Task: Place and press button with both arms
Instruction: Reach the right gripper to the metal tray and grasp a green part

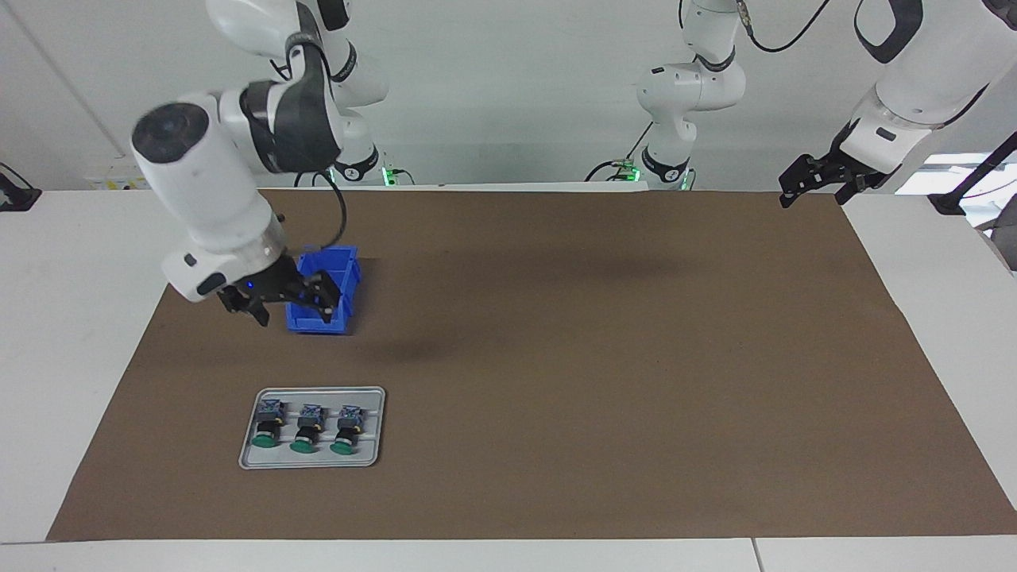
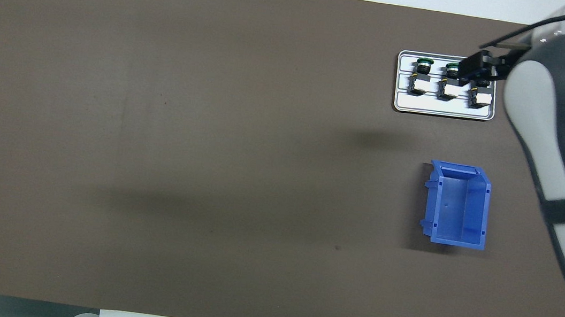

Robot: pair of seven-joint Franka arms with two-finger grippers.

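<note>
- Right claw (image 1: 278, 302): raised in the air, fingers spread apart and holding nothing. In the facing view it hangs in front of the blue bin (image 1: 327, 290); in the overhead view it covers the 2 o'clock corner of the grey tray (image 2: 444, 109). Its height above the tray cannot be read exactly.
- Left claw (image 1: 818, 181): waits in the air over the edge of the brown mat (image 1: 556, 357) at the left arm's end of the tabletop (image 1: 63, 262); its fingers are open.
- Push buttons (image 1: 306, 427): three alike, lying in a row on the tray, green caps pointing away from the robots. The tray sits farther from the robots than the bin, at the right arm's end.
- Progress: judged at the start. All three buttons remain on the tray and the bin is empty; picking, placing and pressing all seem left to do.
- Room: the tray's low rim and the close spacing of the buttons leave little side clearance for the fingers. The middle of the mat is open, and the bin stands apart from the tray.
</note>
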